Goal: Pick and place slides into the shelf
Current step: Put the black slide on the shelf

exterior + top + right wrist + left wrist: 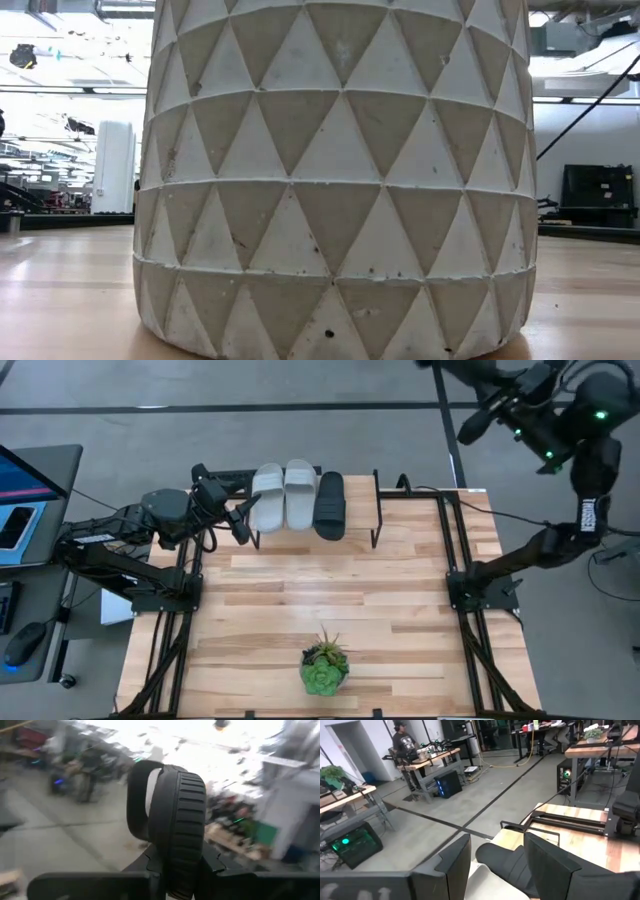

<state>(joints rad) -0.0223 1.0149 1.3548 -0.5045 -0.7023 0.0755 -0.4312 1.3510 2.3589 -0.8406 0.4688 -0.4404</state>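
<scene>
grey slides [284,495]: 2 | black slides [330,505]: 2, one on shelf, one in right gripper [175,855] | shelf [376,510]: 1 | potted plant [324,667]: 1 | arms: 2

Wooden table [330,590] carries plant [324,666], seemingly shelf [375,510].

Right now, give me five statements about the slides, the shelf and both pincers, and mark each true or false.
1. Three slides sit on the shelf: two light grey slides and one black slide. True.
2. The right pincer is empty. False: it is shut on a second black slide.
3. The left pincer is beside the light grey slides, open. True.
4. The potted plant stands on the shelf. False: it stands near the table's front edge.
5. The right pincer is over the table. False: it is beyond the table's far right corner.
</scene>
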